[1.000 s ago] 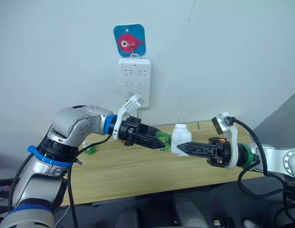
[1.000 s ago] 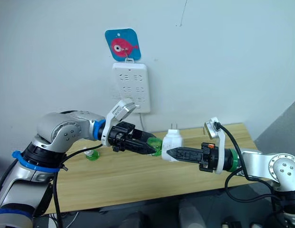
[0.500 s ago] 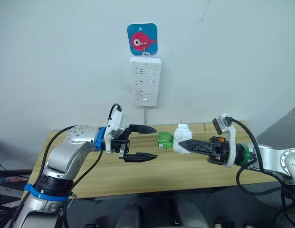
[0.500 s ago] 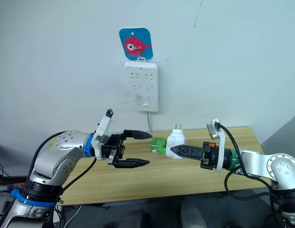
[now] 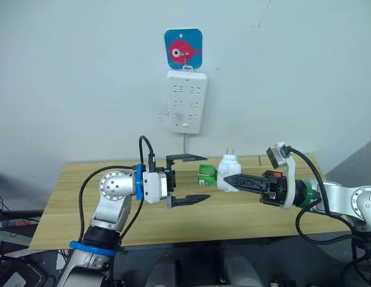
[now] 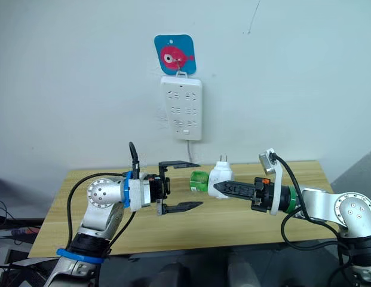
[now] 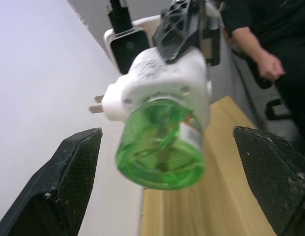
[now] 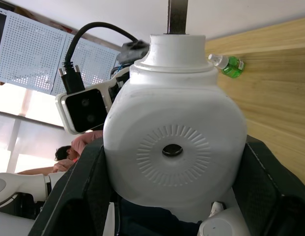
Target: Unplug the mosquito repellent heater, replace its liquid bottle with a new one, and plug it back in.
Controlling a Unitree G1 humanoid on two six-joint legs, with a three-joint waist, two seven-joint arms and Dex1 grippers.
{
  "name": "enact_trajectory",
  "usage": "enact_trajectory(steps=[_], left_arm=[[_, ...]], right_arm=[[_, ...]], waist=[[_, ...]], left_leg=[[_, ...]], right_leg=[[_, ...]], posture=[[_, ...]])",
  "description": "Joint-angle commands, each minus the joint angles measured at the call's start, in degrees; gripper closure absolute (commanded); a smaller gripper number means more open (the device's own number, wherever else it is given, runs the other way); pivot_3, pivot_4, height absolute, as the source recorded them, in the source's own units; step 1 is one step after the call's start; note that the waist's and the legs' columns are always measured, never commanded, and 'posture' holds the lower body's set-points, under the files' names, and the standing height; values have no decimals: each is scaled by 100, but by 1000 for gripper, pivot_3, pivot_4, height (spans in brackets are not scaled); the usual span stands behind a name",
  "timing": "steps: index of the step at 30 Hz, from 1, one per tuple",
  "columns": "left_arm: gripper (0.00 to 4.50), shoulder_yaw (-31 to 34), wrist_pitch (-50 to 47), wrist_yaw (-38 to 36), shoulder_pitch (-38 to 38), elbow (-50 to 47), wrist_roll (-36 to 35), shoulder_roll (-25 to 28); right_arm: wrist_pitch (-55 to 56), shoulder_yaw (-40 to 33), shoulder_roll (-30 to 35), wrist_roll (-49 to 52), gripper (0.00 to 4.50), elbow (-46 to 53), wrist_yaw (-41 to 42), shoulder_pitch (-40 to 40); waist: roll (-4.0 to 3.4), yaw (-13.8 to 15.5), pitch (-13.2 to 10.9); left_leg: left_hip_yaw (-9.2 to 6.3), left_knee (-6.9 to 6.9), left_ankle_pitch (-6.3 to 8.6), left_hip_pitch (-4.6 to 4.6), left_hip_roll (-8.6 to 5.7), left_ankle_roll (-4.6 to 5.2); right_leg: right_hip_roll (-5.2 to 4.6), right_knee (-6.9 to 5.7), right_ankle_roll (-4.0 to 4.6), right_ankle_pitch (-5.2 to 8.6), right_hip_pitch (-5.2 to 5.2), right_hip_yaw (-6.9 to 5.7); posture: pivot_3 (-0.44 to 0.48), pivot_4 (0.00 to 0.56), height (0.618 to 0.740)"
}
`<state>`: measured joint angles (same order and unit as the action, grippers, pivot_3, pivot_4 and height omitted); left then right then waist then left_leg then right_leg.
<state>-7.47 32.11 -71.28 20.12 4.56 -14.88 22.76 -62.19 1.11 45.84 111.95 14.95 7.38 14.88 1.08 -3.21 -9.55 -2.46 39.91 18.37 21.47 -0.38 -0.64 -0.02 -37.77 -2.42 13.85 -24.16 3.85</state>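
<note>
The white mosquito repellent heater (image 5: 229, 172) hangs in the air above the table, prongs up, with my right gripper (image 5: 227, 179) shut on it. A green liquid bottle (image 5: 206, 174) sticks out of it sideways towards my left arm. My left gripper (image 5: 201, 177) is open, one finger above and one below the bottle's level, tips close to its free end without touching. In the left wrist view the bottle (image 7: 162, 152) and the heater (image 7: 159, 83) sit between the wide-spread fingers (image 7: 69, 187). The right wrist view shows the heater's vent face (image 8: 174, 142).
A white power strip (image 5: 187, 101) hangs on the wall under a blue fish hook (image 5: 183, 49), above the wooden table (image 5: 71, 197). A small green bottle (image 8: 230, 65) stands on the table. A person (image 7: 260, 39) sits behind the robot.
A second ago my left gripper was shut on the green bottle. It has let go, opened wide and drawn back to the left. The right gripper still holds the heater; the camera shifted.
</note>
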Motion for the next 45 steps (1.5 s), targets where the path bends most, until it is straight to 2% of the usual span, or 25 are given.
enact_trajectory(steps=[1,4,8,11,12,13,15,17,19,21,24,26,27,30,34,38,42,45], left_arm=[[183,-117,142,149,167,-5,-3,-47],[890,-188,87,160,227,-12,-71,-6],[2140,-224,-167,148,284,-194,-236,51],[2197,-255,-900,-156,315,-558,-648,370],[2197,-300,-1430,-302,363,-755,-856,573],[2198,-381,-2358,-351,516,-985,-1055,858],[2198,-451,-5269,149,1137,-1340,-1999,1382],[2198,-419,-7352,381,1724,-1334,-2982,1636],[2199,-252,-8576,373,2203,-1053,-3718,1649],[2199,-173,-8792,255,2314,-1019,-3821,1644],[2199,-171,-8371,52,2071,-1224,-3478,1713],[1482,-190,-7958,-126,1854,-1371,-3232,1785],[1284,-183,-7623,-195,1735,-1443,-3055,1787],[382,-27,-6212,-396,1240,-1590,-2439,1661],[352,217,-4226,-693,513,-1573,-1672,1505],[352,534,-1835,-990,-115,-1127,-1153,1075],[352,509,-268,-794,-249,-574,-662,577],[352,363,372,-582,-215,-215,-410,285]], right_arm=[[1,-188,3,105,1542,175,32,71],[4,-203,15,105,1542,187,28,63],[17,-212,27,105,1542,206,20,26],[18,-213,37,105,1542,208,11,23],[11,-212,49,105,1542,211,15,26],[-9,-215,77,105,1542,214,35,25],[-69,-200,151,105,1542,237,89,27],[-102,-166,194,105,1542,259,125,31],[-102,-119,213,105,1542,281,148,32],[-90,-96,227,105,1542,293,165,30],[-70,-89,247,105,1542,297,177,20],[-38,-100,231,105,1542,295,159,-1],[-21,-115,220,105,1542,287,155,-11],[-9,-177,213,105,1542,241,151,-48],[-48,-222,276,105,1542,204,182,-87],[-58,-234,294,105,1542,156,186,-53],[-61,-230,271,105,1542,122,174,14],[-66,-217,253,105,1542,113,168,52]], waist=[[0,-3,0],[0,-5,0],[0,-8,0],[0,-12,0],[0,-15,0],[1,-21,-1],[4,-22,-7],[1,-17,-9],[1,-36,-9],[1,-60,-9],[-1,-108,-10],[-2,-117,-10],[-2,-118,-11],[-4,-104,-12],[-4,-82,-12],[-4,-27,-12],[-4,35,-12],[-3,66,-12]], left_leg=[[-2,0,0,0,0,0],[-6,0,0,2,0,0],[-11,1,0,2,0,0],[-12,1,0,3,0,0],[-15,1,0,4,1,0],[-18,0,0,4,1,0],[-30,2,0,9,2,0],[-47,8,-1,19,-3,1],[-42,9,-1,17,-6,1],[-42,8,-1,18,-5,2],[-46,1,2,20,0,5],[-47,-6,2,23,5,4],[-52,-7,2,24,7,4],[-54,-5,0,27,5,1],[-33,-1,0,24,-3,0],[-19,1,0,24,-4,1],[-21,5,0,26,-4,2],[-20,8,1,26,-6,3]], right_leg=[[0,-1,0,0,0,-2],[0,-1,0,0,0,-5],[0,-2,0,0,1,-9],[0,-2,0,0,0,-11],[1,-3,0,0,0,-13],[2,-4,0,0,-1,-15],[7,-9,-1,1,-1,-25],[25,-6,-26,16,-1,-43],[31,-3,-30,18,0,-59],[33,-3,-30,18,-1,-66],[34,-11,-7,5,-12,-70],[21,-13,1,2,-20,-65],[11,-13,3,3,-21,-58],[5,-15,9,5,-24,-51],[-3,-10,9,5,-20,-30],[-7,2,9,5,-19,-20],[-8,2,9,3,-18,-23],[-11,4,7,2,-14,-22]], posture=[[-107,161,730],[-107,161,730],[-117,155,730],[-115,155,730],[-115,155,730],[-110,154,730],[-106,154,730],[-93,152,730],[-93,152,730],[-93,152,730],[-93,152,730],[-101,153,730],[-101,153,730],[-103,153,730],[-104,153,730],[-104,153,730],[-104,152,730],[-101,151,730]])
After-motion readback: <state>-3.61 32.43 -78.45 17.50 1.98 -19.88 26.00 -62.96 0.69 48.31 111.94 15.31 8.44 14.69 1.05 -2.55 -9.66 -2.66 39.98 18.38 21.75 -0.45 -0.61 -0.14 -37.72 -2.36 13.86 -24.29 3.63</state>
